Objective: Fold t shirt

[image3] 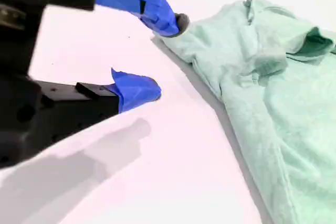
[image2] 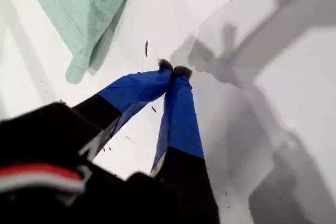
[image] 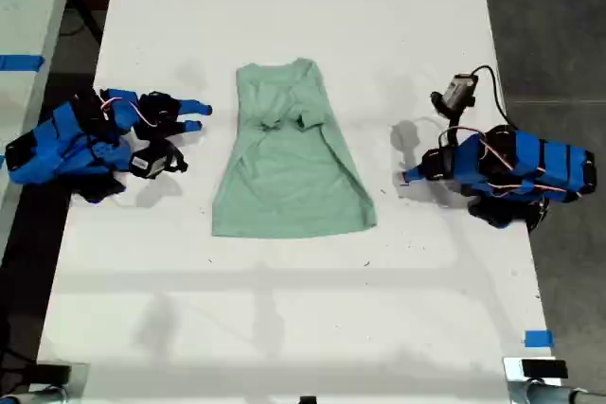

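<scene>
Exterior view: lying spread on the white table, the shirt, neck toward the far edge, hem flaring toward the near edge, sleeves bunching across the chest. Resting on the table at the exterior view's right, near the hem corner but apart from it, my first gripper. Sitting at the exterior view's left, well apart from the cloth, my second gripper. Sticking to the table's near corner at the exterior view's right, blue tape.

First wrist view: pressing tip to tip on nothing, my first gripper; showing just beyond, a shirt corner.

Second wrist view: standing spread apart and empty, my second gripper; lying just past one fingertip, the shirt.
</scene>
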Robot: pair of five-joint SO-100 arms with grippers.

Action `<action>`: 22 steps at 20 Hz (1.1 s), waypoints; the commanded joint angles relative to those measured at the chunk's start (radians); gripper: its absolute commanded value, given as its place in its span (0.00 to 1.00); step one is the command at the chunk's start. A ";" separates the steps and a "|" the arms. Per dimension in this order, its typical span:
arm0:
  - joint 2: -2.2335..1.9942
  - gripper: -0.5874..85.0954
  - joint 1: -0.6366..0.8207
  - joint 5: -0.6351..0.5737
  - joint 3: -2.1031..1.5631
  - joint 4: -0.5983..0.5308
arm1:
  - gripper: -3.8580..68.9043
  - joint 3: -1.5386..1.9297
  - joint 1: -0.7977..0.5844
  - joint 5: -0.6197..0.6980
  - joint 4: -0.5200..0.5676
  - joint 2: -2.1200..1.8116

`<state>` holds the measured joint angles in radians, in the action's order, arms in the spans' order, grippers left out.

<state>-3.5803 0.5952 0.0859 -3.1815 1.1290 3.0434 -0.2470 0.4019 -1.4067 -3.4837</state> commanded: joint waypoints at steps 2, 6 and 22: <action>-0.006 0.01 0.035 0.011 -0.025 -0.031 | 0.06 0.046 -0.037 -0.012 0.025 -0.017; -0.006 0.01 0.034 0.011 -0.025 -0.031 | 0.06 0.046 -0.037 -0.014 0.025 -0.017; -0.006 0.01 0.040 0.011 -0.026 -0.031 | 0.38 -1.193 0.241 -0.276 -0.023 1.473</action>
<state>-3.5803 0.6182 0.0859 -3.1968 1.1213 2.0157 -0.0138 0.0936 -1.4266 -2.1430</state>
